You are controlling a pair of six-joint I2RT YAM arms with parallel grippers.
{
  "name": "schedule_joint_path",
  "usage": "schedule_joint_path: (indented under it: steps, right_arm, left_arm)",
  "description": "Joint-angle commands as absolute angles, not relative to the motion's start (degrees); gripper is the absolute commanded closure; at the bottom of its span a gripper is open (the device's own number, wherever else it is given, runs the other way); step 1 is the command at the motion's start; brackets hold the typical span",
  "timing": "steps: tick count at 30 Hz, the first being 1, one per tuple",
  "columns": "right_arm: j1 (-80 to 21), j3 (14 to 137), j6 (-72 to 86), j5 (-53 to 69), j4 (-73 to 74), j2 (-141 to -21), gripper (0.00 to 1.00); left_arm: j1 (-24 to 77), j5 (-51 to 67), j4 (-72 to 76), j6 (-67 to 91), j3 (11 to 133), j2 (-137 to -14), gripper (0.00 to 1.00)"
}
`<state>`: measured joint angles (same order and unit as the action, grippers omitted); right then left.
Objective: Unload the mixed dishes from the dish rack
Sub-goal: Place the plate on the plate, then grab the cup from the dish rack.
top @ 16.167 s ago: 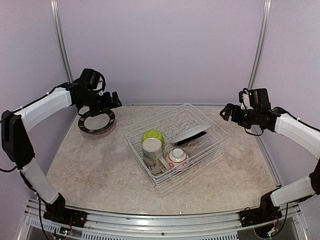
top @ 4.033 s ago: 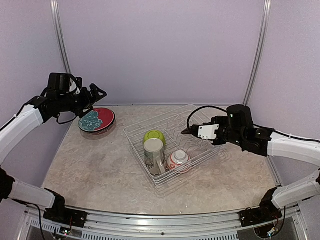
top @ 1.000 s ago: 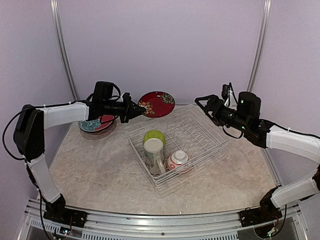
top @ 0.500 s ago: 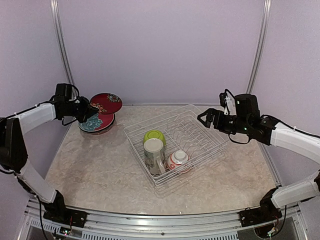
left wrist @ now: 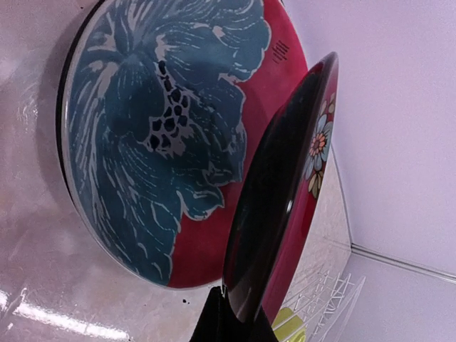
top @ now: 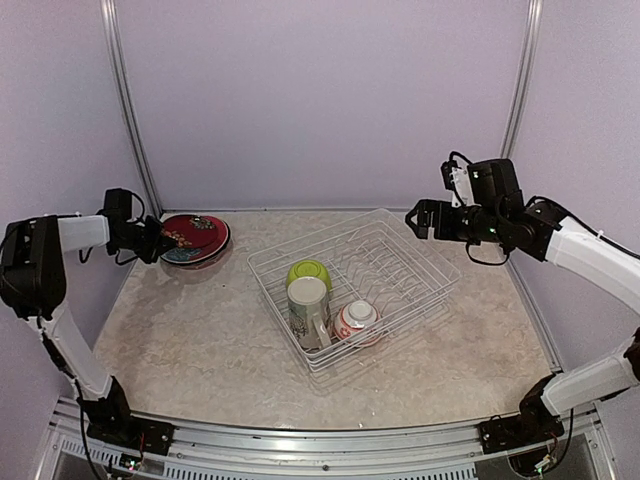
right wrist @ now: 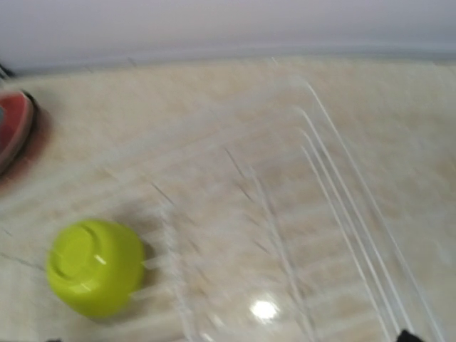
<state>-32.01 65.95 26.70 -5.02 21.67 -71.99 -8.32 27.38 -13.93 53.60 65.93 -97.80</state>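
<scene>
My left gripper point(top: 152, 241) is shut on the rim of a red flowered plate point(top: 190, 231), held tilted just over the plate stack point(top: 200, 252) at the far left. In the left wrist view this plate point(left wrist: 285, 192) stands edge-on between my fingers point(left wrist: 214, 324), next to the stack's top plate point(left wrist: 164, 128), red with a teal flower. The white wire dish rack point(top: 390, 270) holds a lime-green bowl point(top: 307, 272), a cream patterned mug point(top: 306, 305) and a white-and-red small bowl point(top: 355, 319). My right gripper point(top: 418, 218) hangs open and empty above the rack's far right side.
The right wrist view is blurred; it shows the lime-green bowl point(right wrist: 92, 267), the rack wires point(right wrist: 335, 214) and a red plate edge point(right wrist: 11, 128). The purple back wall and its corner posts point(top: 130, 110) stand close behind the plate stack.
My left arm has swung the red flowered plate from beside the rack's far corner leftward and down onto the stack. My right gripper has drawn back to the right and opened fully.
</scene>
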Motion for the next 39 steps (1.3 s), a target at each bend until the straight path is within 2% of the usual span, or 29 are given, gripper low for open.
schedule_joint_path:
  steps: [1,13,16,24,29,39]
  right_arm:
    - [-31.42,67.01,23.86,-7.99,28.87,-73.30,0.00]
    - [-31.44,66.19,21.66,-2.93,27.38,-74.59,0.00]
    - [-31.53,66.55,20.22,-0.70,26.94,-75.05,0.00]
    - [-32.08,66.69,15.78,7.09,25.92,-77.39,0.00]
    - [-34.44,68.07,13.65,8.71,26.52,-80.54,0.00]
    - [-41.87,72.19,13.30,10.00,25.13,-88.28,0.00]
  left_arm:
    - [-9.49,28.39,-8.37,52.51,68.49,-100.77,1.00]
    - [-9.58,26.49,-11.31,50.85,71.89,-106.10,0.99]
    - [-9.67,25.54,-12.17,50.22,71.94,-106.35,0.92]
    - [-9.56,23.69,-15.59,48.21,71.60,-104.82,0.65]
    - [-9.05,21.34,-16.63,46.64,69.18,-100.35,0.44]
    - [-6.21,16.47,-21.22,43.73,66.70,-90.37,0.22]
